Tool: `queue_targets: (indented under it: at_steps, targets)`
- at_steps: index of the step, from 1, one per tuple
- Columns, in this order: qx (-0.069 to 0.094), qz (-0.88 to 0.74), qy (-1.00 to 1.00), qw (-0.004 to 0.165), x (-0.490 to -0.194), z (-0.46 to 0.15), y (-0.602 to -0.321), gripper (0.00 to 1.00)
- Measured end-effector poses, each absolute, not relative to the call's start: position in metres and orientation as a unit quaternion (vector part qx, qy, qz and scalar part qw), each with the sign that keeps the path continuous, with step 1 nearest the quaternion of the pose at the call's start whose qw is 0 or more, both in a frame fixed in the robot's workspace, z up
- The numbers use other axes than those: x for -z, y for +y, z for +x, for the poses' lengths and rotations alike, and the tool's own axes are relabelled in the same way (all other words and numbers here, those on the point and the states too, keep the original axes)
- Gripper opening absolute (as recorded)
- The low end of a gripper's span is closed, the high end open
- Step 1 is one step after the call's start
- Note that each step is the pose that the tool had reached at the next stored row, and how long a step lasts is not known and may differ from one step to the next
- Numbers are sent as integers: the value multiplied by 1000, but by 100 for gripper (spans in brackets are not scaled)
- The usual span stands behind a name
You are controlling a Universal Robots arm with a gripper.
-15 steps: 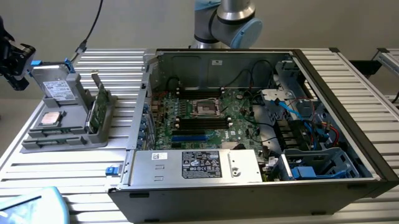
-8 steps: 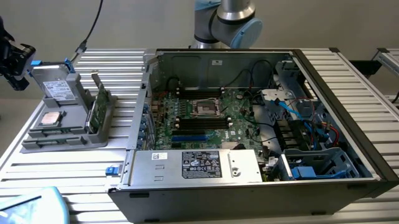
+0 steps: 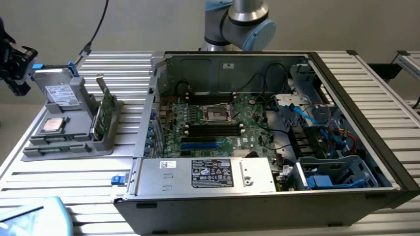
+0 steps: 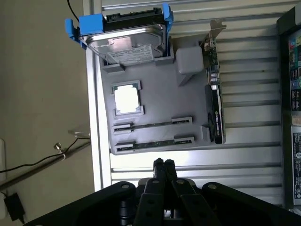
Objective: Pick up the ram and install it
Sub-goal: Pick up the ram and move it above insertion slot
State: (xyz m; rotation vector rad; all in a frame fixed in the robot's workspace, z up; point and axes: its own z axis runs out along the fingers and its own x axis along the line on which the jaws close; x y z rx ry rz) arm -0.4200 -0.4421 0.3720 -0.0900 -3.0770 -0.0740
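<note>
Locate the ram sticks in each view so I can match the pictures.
Exterior view: ram sticks on edge in slots of the grey tray, at the exterior view's left, nearer the camera than the processor chip.
Wrist view: ram sticks are two thin parallel strips in the grey tray, beside the processor chip.
Shared landmark: the hard drive in blue brackets at the tray's end.

— What can't you make out from there?
— The arm (image 3: 239, 19) runs off the top of the exterior view, so I lose its upper links. A dark piece (image 3: 13, 64) at that view's left edge is cut off. It's possibly the wrist.
— And the ram?
— On the wrist view I see the ram (image 4: 154, 142) edge-on in the tray (image 4: 160, 94), chips hidden. It's the same for the second stick (image 4: 153, 124). The computer case (image 4: 284, 70) is cut by the frame, and its label (image 4: 297, 160) is unreadable.
</note>
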Motion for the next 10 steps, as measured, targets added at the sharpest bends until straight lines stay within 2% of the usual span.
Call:
queue_targets:
  at_steps: [10]
  targets:
    - [22, 61, -997, 33, -366, -420, -442, 11]
